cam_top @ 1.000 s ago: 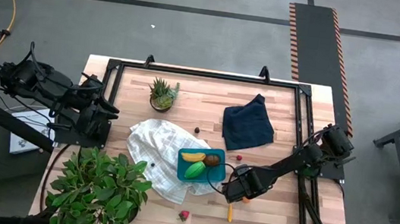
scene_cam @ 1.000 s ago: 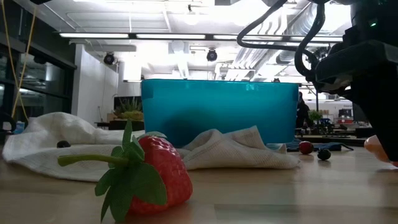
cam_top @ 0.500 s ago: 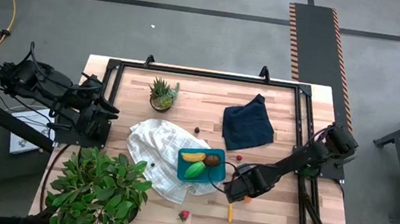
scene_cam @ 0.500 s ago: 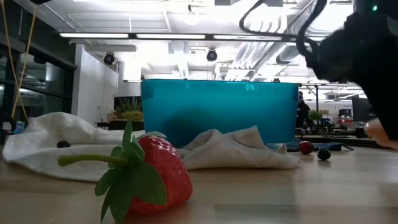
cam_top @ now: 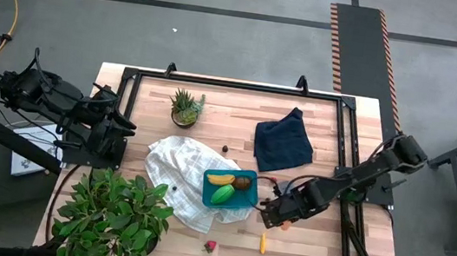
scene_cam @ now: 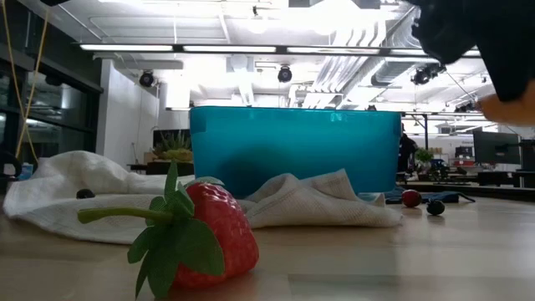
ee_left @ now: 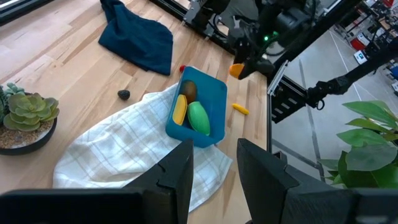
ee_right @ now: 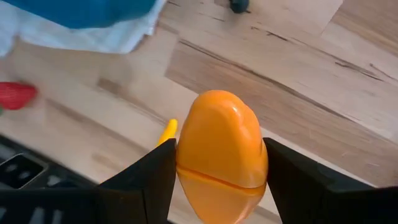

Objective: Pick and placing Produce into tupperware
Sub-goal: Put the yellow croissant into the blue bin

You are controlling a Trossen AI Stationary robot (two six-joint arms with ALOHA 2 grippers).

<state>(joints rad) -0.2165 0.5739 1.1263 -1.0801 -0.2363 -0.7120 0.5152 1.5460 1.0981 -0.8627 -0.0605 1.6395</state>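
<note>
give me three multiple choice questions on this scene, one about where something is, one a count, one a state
1. Where does the strawberry lie?
A. inside the tupperware
B. on the bare table near the front edge
C. on the navy cloth

2. How many pieces of produce are in the tupperware?
A. one
B. three
C. five

3. What is the right end effector doing?
A. holding the orange wedge
B. hanging empty
C. gripping the white cloth

Answers:
1. B, the high view shows it alone on the wood, in front of the white cloth.
2. B, banana, green fruit and brown round one lie inside.
3. A, the right wrist view shows the orange wedge between its fingers, above the table.
</note>
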